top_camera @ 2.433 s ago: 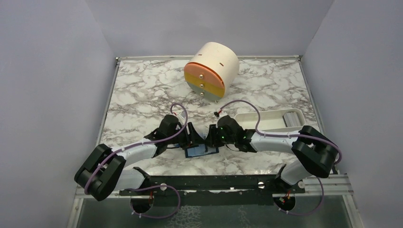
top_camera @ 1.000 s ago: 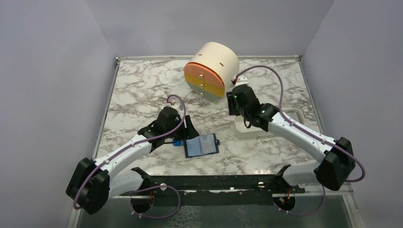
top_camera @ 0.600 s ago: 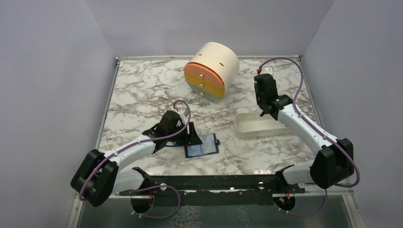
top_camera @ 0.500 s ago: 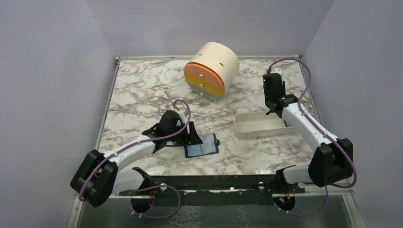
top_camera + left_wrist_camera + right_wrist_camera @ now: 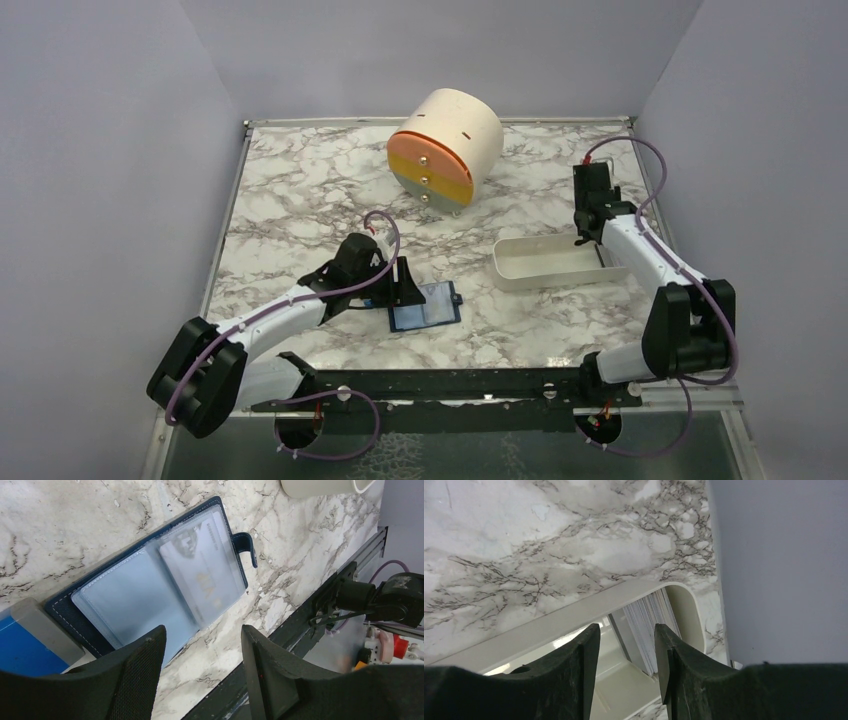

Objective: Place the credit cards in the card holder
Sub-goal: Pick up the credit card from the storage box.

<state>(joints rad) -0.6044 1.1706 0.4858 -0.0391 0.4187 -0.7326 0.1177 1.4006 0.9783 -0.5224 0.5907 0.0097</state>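
I'm on the fetch step. My right tool (image 5: 625,632) hangs part open and empty over the end of the tray (image 5: 549,622), with the stack of cards (image 5: 649,612) on edge just beneath it. Next I judge I must lower and pinch a single card. My left tool (image 5: 200,640), open and empty, hovers over the card holder (image 5: 145,585), which lies spread on the surface (image 5: 300,180) with one card (image 5: 200,575) pocketed.
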